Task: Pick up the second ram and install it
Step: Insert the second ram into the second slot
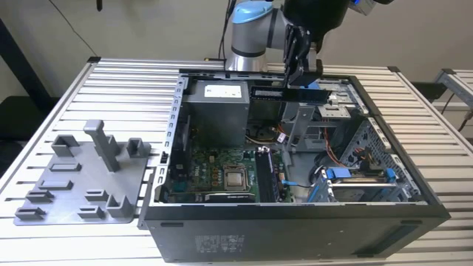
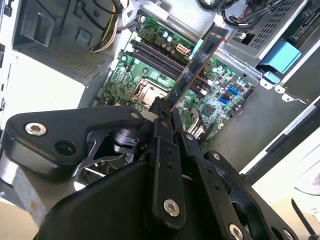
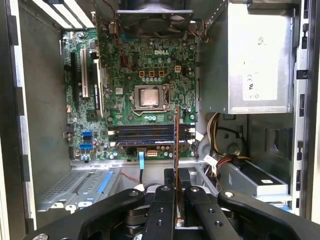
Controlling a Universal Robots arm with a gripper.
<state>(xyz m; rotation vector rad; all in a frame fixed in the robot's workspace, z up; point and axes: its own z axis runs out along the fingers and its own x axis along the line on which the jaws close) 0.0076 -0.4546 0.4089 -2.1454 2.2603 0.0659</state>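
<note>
Above the white slatted table's (image 1: 111, 83) open black computer case (image 1: 296, 238), jaws clenched on the long dark-green second ram (image 1: 292, 93) hold it toward twelve o'clock, mid-carry; seating likely needs alignment over the black memory slots (image 3: 145, 134).

At twelve o'clock in the exterior view, the silver-grey arm (image 1: 247, 41) has a pale blue cap (image 1: 253, 12); its black hand (image 2: 165, 108) carries silver screws (image 2: 171, 207).

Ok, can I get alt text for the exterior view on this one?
The gripper holds the second ram level above the back of an open computer case. A grey fixture plate with upright posts lies on the slatted table at the exterior view's left.
</note>
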